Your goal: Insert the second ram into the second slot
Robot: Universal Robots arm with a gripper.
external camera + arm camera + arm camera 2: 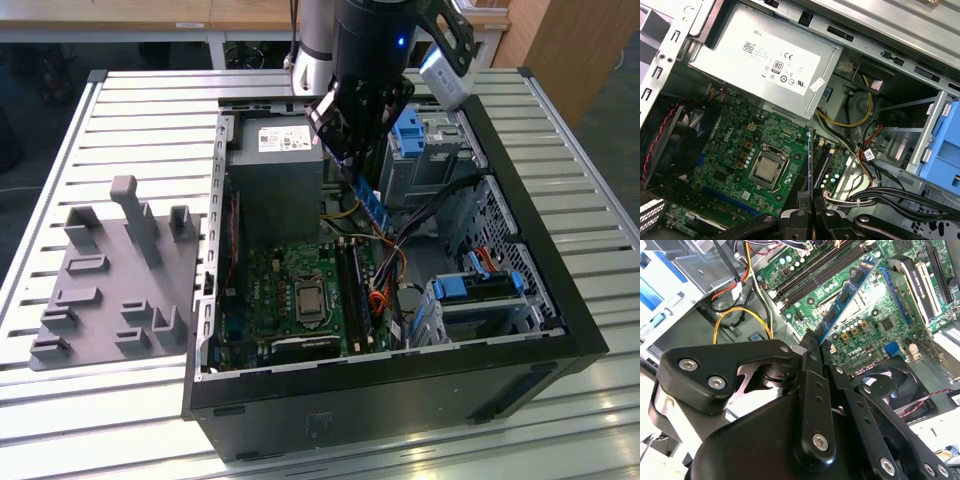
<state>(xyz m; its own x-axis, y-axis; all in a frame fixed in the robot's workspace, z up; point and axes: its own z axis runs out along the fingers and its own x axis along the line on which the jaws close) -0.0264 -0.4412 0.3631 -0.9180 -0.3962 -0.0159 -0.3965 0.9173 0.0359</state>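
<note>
Case (400, 395) of an open computer lies on the slatted counter (130, 110), motherboard (290, 295) showing. Above it the pincer (345, 160) pinches the second ram (371, 206) by one end, in the air, memory slots (352, 290) at its six o'clock in the exterior view. Carrying seems the step; seating calls for its edge squared over the slot.

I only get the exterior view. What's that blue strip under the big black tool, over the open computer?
Observer: That's the second ram; the second wrist view shows black chips along its face.
Operator: Is the tool really gripping it?
Observer: Yes, the tool is shut on one end of it.
Operator: Is it plugged in?
Observer: No. In the first wrist view it is edge-on over the motherboard, beside the silver processor socket.
</note>
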